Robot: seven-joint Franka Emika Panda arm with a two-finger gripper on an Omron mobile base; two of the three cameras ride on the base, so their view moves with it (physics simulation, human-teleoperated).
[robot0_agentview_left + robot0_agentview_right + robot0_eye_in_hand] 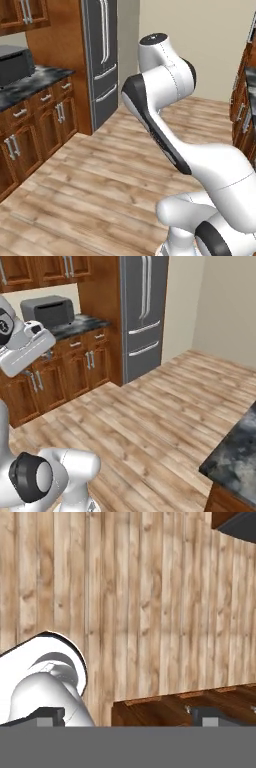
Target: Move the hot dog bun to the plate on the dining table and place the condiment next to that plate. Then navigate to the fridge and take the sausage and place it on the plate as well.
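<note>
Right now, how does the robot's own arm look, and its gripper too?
The arm is made of glossy white rounded segments with dark grey-black bands and caps at the joints. No cables are visible. Of the gripper, the hand view gives two small dark grey finger tips, blocky in shape.

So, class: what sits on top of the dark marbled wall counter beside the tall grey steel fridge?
On the dark marbled wall counter left of the tall grey steel fridge stands a boxy grey appliance. The white robot arm covers the counter's left part.
</note>
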